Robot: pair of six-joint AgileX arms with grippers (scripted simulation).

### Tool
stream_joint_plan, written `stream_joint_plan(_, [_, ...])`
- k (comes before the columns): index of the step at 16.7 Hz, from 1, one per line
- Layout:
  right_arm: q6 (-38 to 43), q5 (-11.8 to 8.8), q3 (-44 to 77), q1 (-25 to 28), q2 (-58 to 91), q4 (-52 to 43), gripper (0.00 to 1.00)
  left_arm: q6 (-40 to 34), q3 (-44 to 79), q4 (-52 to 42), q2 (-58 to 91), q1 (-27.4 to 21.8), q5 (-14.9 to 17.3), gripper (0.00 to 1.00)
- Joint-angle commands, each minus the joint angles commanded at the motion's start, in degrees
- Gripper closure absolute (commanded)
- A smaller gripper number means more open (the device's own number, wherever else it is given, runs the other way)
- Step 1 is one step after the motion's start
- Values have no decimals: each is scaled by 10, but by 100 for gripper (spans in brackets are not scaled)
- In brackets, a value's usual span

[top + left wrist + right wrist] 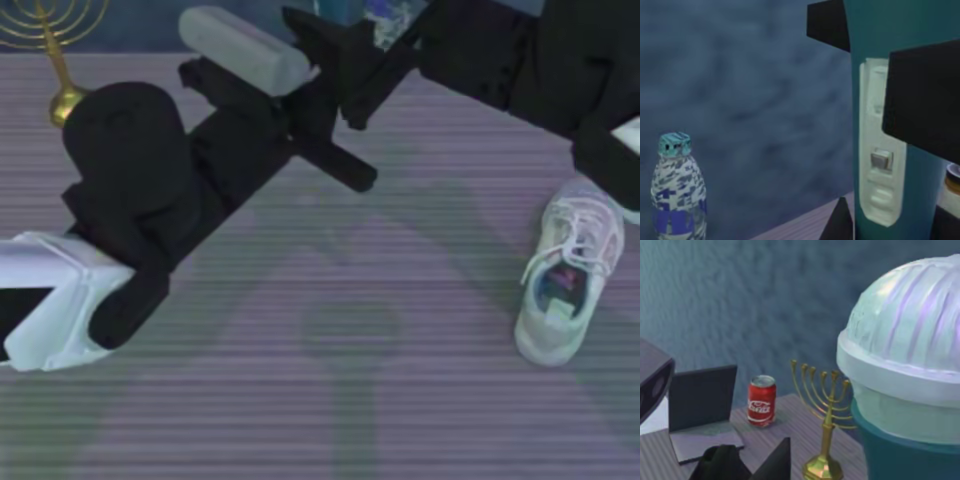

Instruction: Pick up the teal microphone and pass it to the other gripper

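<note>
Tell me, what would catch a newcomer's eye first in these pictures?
Probably the two black arms meeting high over the far middle of the table, the left gripper and right gripper close together. The wrist views show what they meet over: the teal microphone, its handle between black fingers and its ribbed pale head filling the right wrist view. Next, the white sneaker lying alone at the table's right.

The ribbed, domed white-grey head of the teal microphone (900, 365) fills the near side, its teal handle just below. Beyond it a gold branched candelabrum (824, 415) stands on the striped purple table (790, 415), near a red soda can (761, 400) and an open dark laptop (702, 410).
</note>
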Motion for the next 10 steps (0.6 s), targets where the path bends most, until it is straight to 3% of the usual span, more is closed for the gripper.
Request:
stream_joint_plan(4, [0,3,5,3,5,1,0,0,0,0,0,0,0,100])
stream_joint_plan(10, [0,3,5,3,5,1,45,0,0,0,0,0,0,100])
